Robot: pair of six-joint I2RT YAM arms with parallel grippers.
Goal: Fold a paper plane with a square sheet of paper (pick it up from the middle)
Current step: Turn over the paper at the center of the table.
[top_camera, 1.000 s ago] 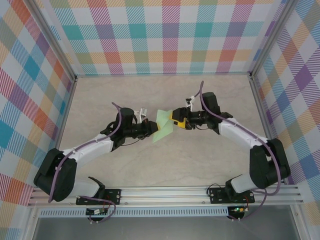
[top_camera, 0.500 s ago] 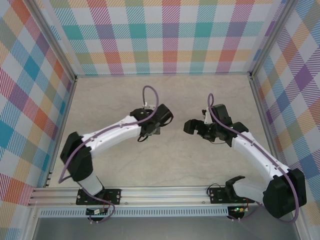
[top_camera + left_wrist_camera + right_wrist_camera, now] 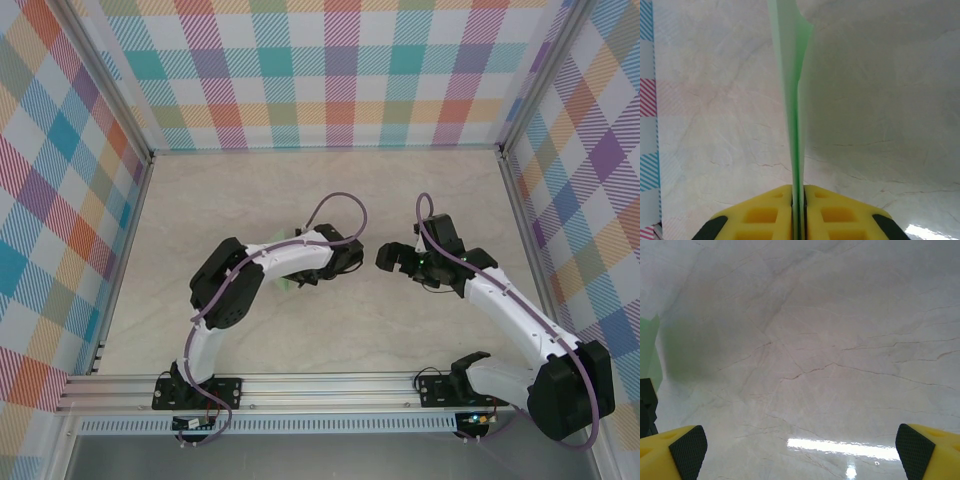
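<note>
Yellow left fingers (image 3: 765,215) are pressed nearly together on the green paper (image 3: 790,75). In the left wrist view you see it edge-on, its folded layers running straight out from the pinch over the bench (image 3: 880,100). Your right fingers (image 3: 682,447) stand wide apart with nothing between them, above bare bench, and a strip of the green shows at the left edge of that wrist view. From above, they sit near the wrist of the left arm (image 3: 270,262), around mid-bench.

My worry is the hold. One narrow pinch carries all of a thin, limp sheet, so a quick swing could let it slide, or let the free layers splay and lose the crease. Bring the right fingers in off-line and you would likely strike the paper's edge and crumple it rather than catch it.
</note>
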